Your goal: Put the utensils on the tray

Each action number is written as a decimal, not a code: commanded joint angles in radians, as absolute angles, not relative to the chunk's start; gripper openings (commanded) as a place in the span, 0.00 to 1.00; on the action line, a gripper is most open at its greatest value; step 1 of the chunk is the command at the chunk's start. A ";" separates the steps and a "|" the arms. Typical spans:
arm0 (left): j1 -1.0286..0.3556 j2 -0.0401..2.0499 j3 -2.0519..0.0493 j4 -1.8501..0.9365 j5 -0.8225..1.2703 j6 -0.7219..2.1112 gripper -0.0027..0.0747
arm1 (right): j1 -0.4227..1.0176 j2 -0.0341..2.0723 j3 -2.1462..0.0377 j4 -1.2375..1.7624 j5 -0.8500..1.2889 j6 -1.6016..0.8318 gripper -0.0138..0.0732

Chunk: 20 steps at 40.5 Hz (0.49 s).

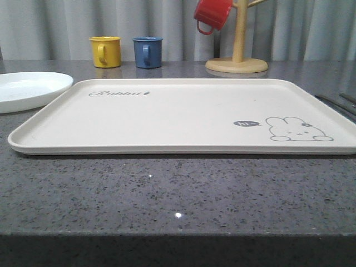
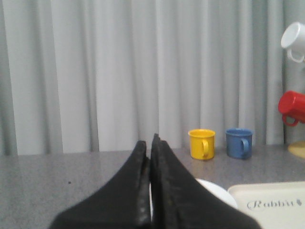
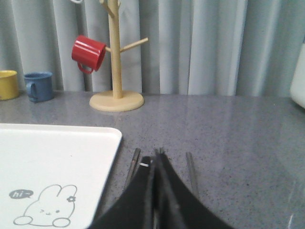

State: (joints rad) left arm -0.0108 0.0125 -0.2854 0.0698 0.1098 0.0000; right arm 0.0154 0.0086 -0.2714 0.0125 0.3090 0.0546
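Grey counter: utensils [image 3: 189, 172] flanking closed right claw [image 3: 156, 155], beside tray [image 3: 57, 167].

yellow mug [image 1: 105, 51], blue mug [image 1: 147, 52], red mug [image 1: 212, 14] on wooden rack [image 1: 237, 55]

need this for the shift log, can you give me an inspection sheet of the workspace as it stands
Surface: grey speckled counter, dry, light glints at the front.
Job's things: cream tray centred, nothing on it; white plate off its left end; thin metal utensils lying on the counter beside its right edge, which ones I cannot tell.
Clutter: yellow mug and blue mug behind the tray; wooden mug tree with a red mug and a white mug hung on it.
Grippers: left claw shut, holding nothing; right claw shut above the utensils.
Cables: nothing seen.
Surroundings: pale curtain behind the counter.
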 commanded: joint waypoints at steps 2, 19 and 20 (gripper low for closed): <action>-0.009 0.103 -0.463 0.067 0.191 -0.011 0.01 | 0.010 0.114 -0.457 0.000 0.383 0.048 0.08; -0.009 0.444 -0.743 0.067 0.498 -0.011 0.01 | 0.010 0.467 -0.706 0.085 0.563 0.048 0.08; -0.009 0.456 -0.738 0.067 0.498 -0.011 0.01 | 0.010 0.482 -0.706 0.085 0.571 0.048 0.08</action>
